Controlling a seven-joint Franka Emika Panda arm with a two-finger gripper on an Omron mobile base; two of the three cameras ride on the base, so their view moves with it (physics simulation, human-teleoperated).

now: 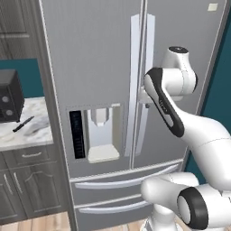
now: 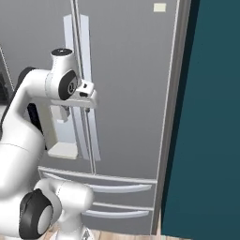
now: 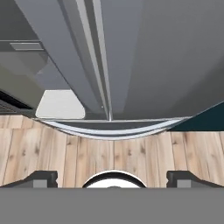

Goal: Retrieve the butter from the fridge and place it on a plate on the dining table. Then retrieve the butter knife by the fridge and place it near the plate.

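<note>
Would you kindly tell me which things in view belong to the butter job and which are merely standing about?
Belongs to the job:
- fridge, doors shut
- butter knife, on the marbled counter left of the fridge
- gripper, open, at the door handles

Standing about:
- black appliance on that counter
- cabinet drawers below
- teal wall
</note>
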